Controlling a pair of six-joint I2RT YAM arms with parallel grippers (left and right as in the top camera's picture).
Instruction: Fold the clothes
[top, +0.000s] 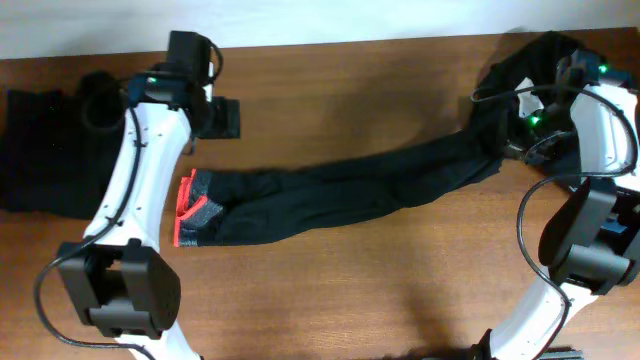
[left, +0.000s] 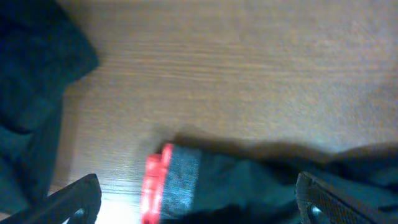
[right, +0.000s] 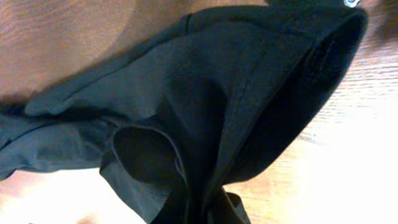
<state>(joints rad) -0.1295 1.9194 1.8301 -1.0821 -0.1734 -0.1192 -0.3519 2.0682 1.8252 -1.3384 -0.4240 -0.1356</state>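
Note:
Long black trousers (top: 370, 190) lie stretched across the table, ending at the left in a red-and-grey band (top: 195, 208). My left gripper (top: 222, 118) is open and empty, hovering just behind that band. In the left wrist view, the band (left: 171, 183) lies between the spread fingers (left: 199, 211). My right gripper (top: 512, 145) is at the trousers' right end. In the right wrist view, black fabric (right: 205, 93) bunches into the jaws (right: 202, 214), which are shut on it and hidden by the folds.
A pile of dark garments (top: 40, 150) lies at the far left edge and also shows in the left wrist view (left: 31, 74). More black cloth (top: 545, 55) is heaped at the back right by the right arm. Bare wood (top: 350, 300) lies in front.

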